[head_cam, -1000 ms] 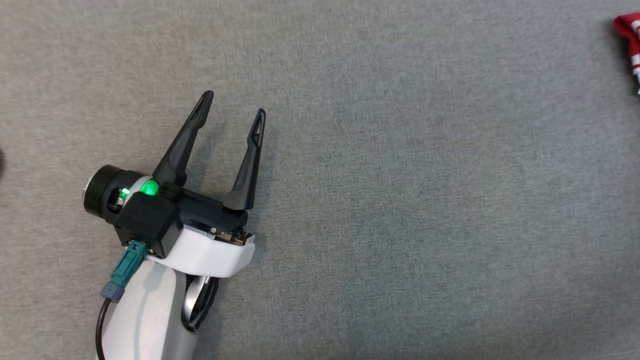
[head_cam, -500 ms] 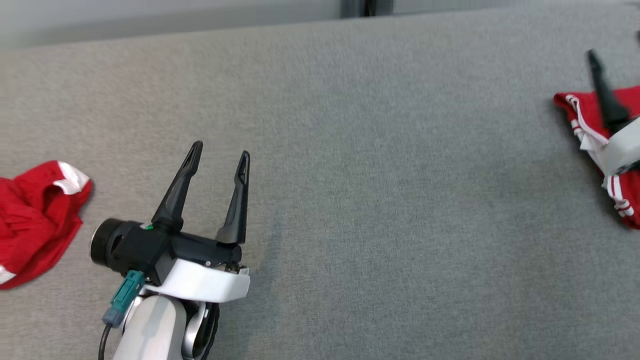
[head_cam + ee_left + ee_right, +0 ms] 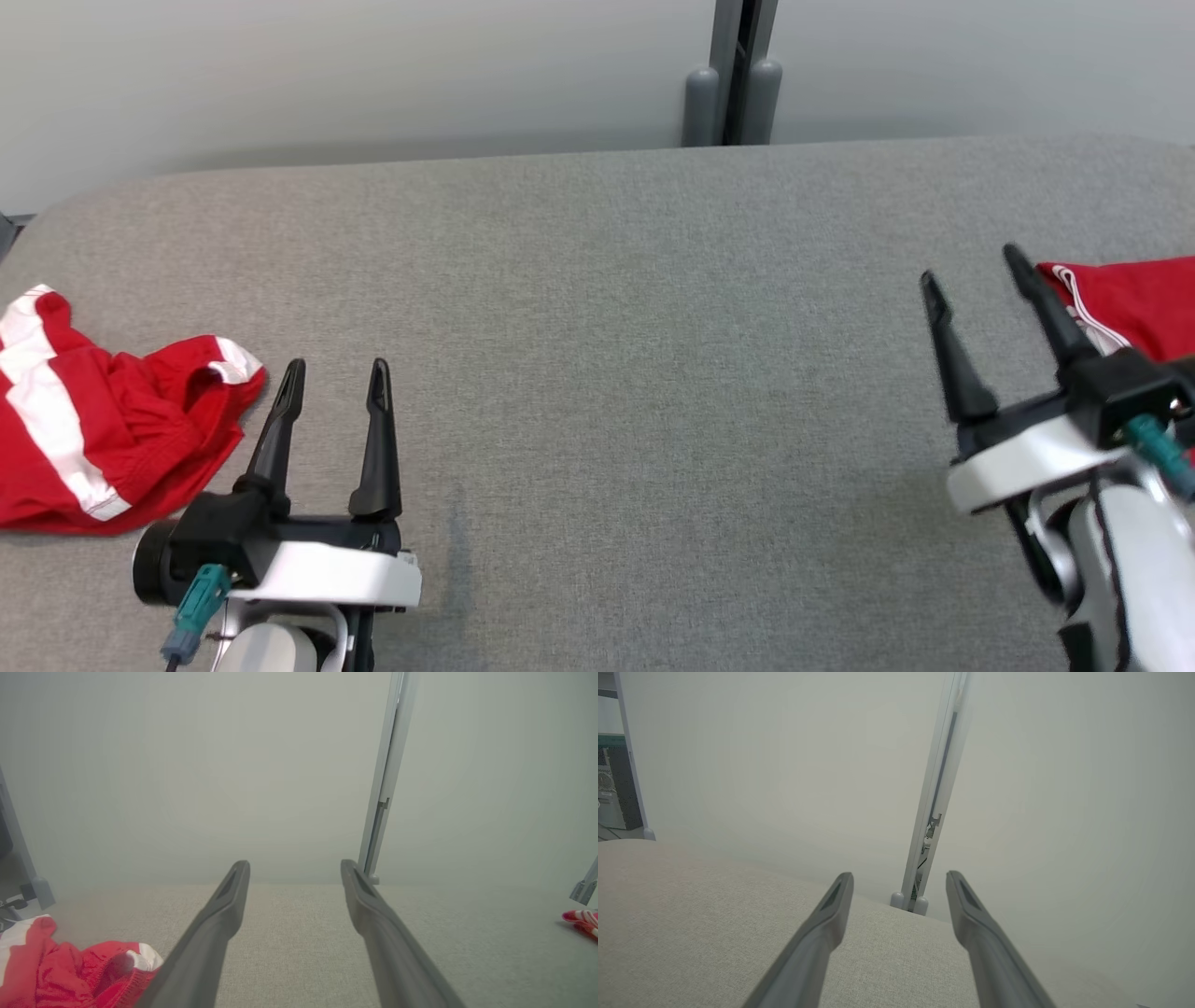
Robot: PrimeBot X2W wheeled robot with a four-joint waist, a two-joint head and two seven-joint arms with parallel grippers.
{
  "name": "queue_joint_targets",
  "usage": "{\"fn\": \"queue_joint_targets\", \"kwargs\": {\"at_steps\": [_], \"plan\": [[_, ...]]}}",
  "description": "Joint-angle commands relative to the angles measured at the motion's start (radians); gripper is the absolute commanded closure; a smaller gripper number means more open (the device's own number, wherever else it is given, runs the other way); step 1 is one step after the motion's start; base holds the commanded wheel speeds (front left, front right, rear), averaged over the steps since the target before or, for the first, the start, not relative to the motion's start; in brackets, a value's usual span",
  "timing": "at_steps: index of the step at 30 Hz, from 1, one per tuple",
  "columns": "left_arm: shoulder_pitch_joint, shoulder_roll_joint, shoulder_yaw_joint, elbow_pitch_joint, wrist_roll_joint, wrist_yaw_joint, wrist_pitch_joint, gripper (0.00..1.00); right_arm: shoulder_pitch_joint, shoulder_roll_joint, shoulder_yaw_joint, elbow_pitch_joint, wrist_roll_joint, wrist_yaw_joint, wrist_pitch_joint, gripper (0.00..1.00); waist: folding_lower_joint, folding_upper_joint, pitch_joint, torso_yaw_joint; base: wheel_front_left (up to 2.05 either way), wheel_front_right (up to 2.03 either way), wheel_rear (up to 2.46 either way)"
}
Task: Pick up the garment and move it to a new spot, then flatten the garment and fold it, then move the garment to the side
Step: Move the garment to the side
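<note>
Grey fabric tabletop comes fully into frame as the head camera tilts up: left gripper and right gripper both wide open and empty, crumpled red white-striped garment at 9 o'clock, flatter red white-trimmed piece at 3 o'clock, so pick-up looks next.

Left gripper spread empty, red garment lower left, grey surface
</note>
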State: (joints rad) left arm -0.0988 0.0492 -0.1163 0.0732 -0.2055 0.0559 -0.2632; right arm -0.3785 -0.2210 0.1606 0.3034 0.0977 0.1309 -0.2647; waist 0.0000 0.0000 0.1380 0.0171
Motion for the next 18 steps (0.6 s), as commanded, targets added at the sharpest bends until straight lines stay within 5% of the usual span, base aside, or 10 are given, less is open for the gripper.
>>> {"fn": "queue_joint_targets", "kwargs": {"at_steps": [1, 9, 18], "plan": [[0.017, 0.003, 0.005, 0.007, -0.037, 0.008, 0.0, 0.0, 0.049, 0.025, -0.014, -0.039, -0.051, 0.0, 0.0, 0.0, 0.0, 0.0, -0.021, 0.014, 0.0, 0.0, 0.0], [0.064, 0.003, -0.01, 0.012, -0.062, 0.023, 0.0, 0.0, 0.19, 0.127, -0.053, -0.112, -0.133, 0.0, -0.001, 0.0, 0.0, 0.0, -0.068, 0.035, 0.0, 0.0, 0.0], [0.113, 0.003, -0.037, 0.007, -0.03, 0.035, 0.0, 0.0, 0.282, 0.165, -0.101, -0.18, -0.152, 0.0, -0.001, 0.0, 0.0, 0.0, -0.092, 0.046, 0.0, 0.0, 0.0]]}}
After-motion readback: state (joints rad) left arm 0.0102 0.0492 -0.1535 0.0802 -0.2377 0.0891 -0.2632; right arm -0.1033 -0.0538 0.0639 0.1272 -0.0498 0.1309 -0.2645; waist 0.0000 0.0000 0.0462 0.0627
